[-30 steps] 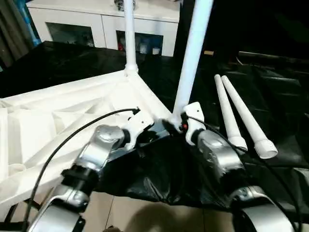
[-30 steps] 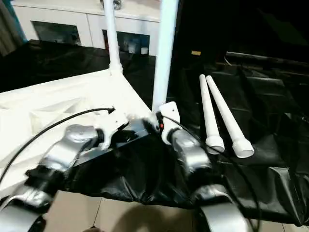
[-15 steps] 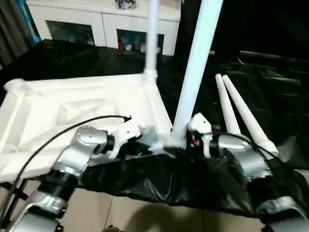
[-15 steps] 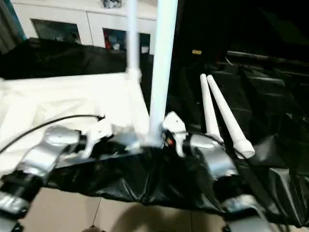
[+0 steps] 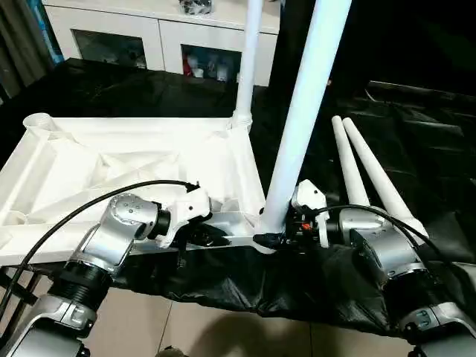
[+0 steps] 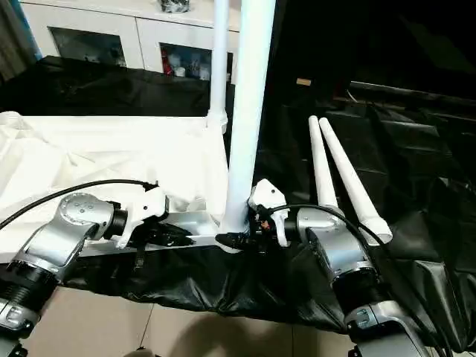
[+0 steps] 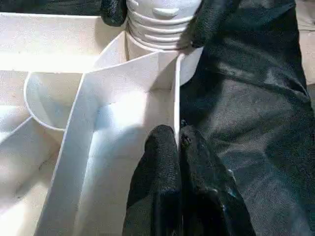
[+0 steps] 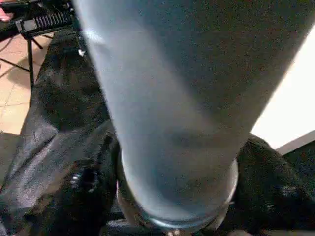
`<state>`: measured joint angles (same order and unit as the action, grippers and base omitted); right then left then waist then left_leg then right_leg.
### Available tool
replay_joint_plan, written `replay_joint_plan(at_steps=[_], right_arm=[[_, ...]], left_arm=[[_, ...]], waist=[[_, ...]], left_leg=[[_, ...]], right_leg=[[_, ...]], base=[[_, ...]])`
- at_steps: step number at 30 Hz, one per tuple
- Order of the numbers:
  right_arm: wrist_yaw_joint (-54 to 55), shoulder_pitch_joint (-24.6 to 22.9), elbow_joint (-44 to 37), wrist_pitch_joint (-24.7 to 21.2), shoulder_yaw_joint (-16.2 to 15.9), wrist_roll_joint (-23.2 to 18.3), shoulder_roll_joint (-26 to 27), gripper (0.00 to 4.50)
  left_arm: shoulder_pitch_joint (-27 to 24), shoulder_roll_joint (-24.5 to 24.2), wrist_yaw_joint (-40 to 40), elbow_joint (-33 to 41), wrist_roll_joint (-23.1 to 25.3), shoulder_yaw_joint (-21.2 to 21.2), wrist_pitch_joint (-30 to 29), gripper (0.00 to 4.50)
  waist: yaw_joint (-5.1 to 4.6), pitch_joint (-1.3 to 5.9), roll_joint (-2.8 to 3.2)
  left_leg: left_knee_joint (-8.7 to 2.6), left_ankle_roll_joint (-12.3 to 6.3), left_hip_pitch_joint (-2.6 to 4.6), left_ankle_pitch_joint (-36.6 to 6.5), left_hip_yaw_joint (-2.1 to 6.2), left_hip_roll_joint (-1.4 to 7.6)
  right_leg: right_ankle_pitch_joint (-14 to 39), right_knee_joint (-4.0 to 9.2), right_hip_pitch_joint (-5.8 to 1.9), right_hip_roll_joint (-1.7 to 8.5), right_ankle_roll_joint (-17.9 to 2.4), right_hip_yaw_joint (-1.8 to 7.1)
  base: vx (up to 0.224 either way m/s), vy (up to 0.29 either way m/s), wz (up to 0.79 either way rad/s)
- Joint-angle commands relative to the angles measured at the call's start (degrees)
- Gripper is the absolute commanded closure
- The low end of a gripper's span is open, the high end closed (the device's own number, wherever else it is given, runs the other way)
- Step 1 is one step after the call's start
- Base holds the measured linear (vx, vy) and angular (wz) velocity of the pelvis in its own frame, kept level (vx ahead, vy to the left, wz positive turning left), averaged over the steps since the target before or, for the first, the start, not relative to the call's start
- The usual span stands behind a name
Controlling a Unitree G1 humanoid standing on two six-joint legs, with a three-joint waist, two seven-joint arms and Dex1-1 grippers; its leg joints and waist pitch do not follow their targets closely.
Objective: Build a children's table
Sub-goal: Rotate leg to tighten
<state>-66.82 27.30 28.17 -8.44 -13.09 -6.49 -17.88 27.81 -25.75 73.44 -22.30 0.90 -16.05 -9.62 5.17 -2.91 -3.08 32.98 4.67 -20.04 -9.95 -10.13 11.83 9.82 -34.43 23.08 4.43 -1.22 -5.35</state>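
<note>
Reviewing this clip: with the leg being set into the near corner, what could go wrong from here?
1. The right gripper grips the tall leg only at its base; the leg leans, so it may seat crooked in the corner socket.
2. The left gripper pinches just a thin rim of the tabletop, which could slip or flex under push.
3. The near edge rests on the black cover, so the top may shift.

Bright overhead light glares off the tabletop (image 5: pixel 134 160); the close leg (image 8: pixel 187 98) looks blurred, perhaps defocused.
</note>
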Motion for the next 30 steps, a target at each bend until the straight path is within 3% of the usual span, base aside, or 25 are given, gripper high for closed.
replay_joint_plan(at_steps=[1,5,9,10,12,16,17,18,19,20,22,24,30], right_arm=[[-4.24,-0.51,-2.30,-0.62,-4.27,-1.29,3.00,1.67],[2.18,-0.08,0.55,-0.45,-2.03,-0.14,5.05,1.75],[20.30,2.94,8.99,-0.29,2.58,2.77,10.00,1.77],[23.70,3.65,10.54,-0.25,3.63,2.75,11.16,1.77],[33.23,5.98,15.14,0.46,5.74,3.30,14.15,1.78],[46.18,9.79,21.85,1.07,9.11,3.23,17.82,1.78],[47.95,10.64,22.76,1.80,9.45,3.30,18.56,1.78],[48.98,11.42,23.40,3.11,9.62,3.77,19.41,1.78],[49.00,11.67,23.51,3.70,9.55,4.02,19.76,1.78],[48.63,11.97,23.97,4.21,10.16,3.88,20.21,1.78],[47.52,12.27,24.36,4.76,10.93,3.44,20.61,1.22],[44.24,12.07,23.71,5.53,10.90,2.75,20.24,1.04],[37.53,11.15,22.07,9.47,7.61,4.26,16.49,0.61]], left_arm=[[0.38,2.40,-2.06,1.13,-0.72,-1.28,-0.29,4.50],[1.25,3.92,-5.93,-0.12,0.44,-0.78,-2.47,4.50],[3.94,8.43,-14.59,-3.43,2.38,0.39,-5.46,4.50],[4.66,9.72,-17.11,-4.33,2.89,0.65,-6.21,4.50],[6.45,13.42,-22.83,-6.67,3.56,1.28,-7.91,4.50],[7.97,17.99,-27.92,-8.46,3.73,1.66,-9.22,4.50],[8.19,18.67,-28.28,-8.61,3.91,1.36,-9.19,4.50],[8.34,19.05,-28.37,-8.82,4.51,0.71,-8.57,4.50],[8.37,18.99,-28.22,-9.01,4.91,0.30,-7.89,4.50],[8.44,19.06,-28.35,-9.33,5.20,0.33,-7.80,4.50],[8.45,18.84,-28.61,-9.70,5.56,0.54,-7.51,4.50],[7.95,17.64,-27.72,-8.86,5.27,0.87,-7.28,4.50],[5.87,13.47,-22.29,-6.23,3.52,1.04,-3.71,4.50]], waist=[[0.15,3.30,-0.11],[0.08,3.18,-0.06],[-0.65,2.91,0.03],[-0.61,3.13,-0.01],[-0.75,2.96,0.17],[-0.83,3.12,0.17],[-0.46,3.23,1.79],[-0.73,3.33,0.80],[-0.58,3.52,0.93],[-0.36,3.62,1.03],[-0.23,3.63,1.15],[-0.12,3.73,1.16],[-0.37,3.60,1.29]], left_leg=[[-3.87,-1.53,0.19,-13.47,0.38,1.79],[-3.93,-1.23,0.28,-14.20,0.40,1.80],[-4.05,1.28,0.75,-17.73,0.77,1.57],[-4.05,1.42,0.68,-17.79,0.92,1.64],[-3.95,1.17,1.06,-18.96,0.70,1.48],[-3.91,1.62,1.04,-19.16,0.93,1.43],[-3.93,1.65,1.16,-19.48,1.04,1.40],[-4.06,1.33,0.65,-19.03,0.90,1.46],[-4.02,1.22,0.43,-18.07,0.89,1.37],[-3.90,0.67,0.61,-16.76,0.59,1.42],[-3.87,0.05,0.34,-15.30,0.48,1.40],[-3.79,-0.39,0.27,-13.82,0.35,1.40],[-3.96,-0.80,-0.19,-14.03,0.49,1.45]], right_leg=[[18.78,4.28,-2.76,4.27,-9.09,3.27],[19.36,4.41,-2.65,4.25,-9.19,3.25],[27.46,5.34,-2.22,4.45,-7.42,2.93],[27.88,5.43,-2.45,4.59,-6.62,2.87],[28.09,5.82,-1.80,4.29,-6.48,2.95],[28.83,5.85,-1.85,4.45,-5.93,2.70],[27.11,5.69,-1.86,4.55,-6.23,2.83],[24.44,5.58,-2.15,4.26,-6.43,2.81],[22.90,5.26,-2.43,4.29,-6.73,2.90],[19.98,5.04,-2.19,4.26,-7.49,3.12],[17.12,4.62,-2.46,4.13,-8.58,3.20],[14.29,4.19,-2.65,4.10,-9.62,3.25],[16.08,4.29,-3.07,4.24,-9.55,3.09]], base=[[0.000,0.000,0.00],[0.000,0.000,0.00],[0.000,0.000,0.00],[0.000,0.000,0.00],[0.000,0.000,0.00],[0.000,0.000,0.00],[0.000,0.000,0.00],[0.000,0.000,0.00],[0.000,0.000,0.00],[0.000,0.000,0.00],[0.000,0.000,0.00],[0.000,0.000,0.00],[0.000,0.000,0.00]])
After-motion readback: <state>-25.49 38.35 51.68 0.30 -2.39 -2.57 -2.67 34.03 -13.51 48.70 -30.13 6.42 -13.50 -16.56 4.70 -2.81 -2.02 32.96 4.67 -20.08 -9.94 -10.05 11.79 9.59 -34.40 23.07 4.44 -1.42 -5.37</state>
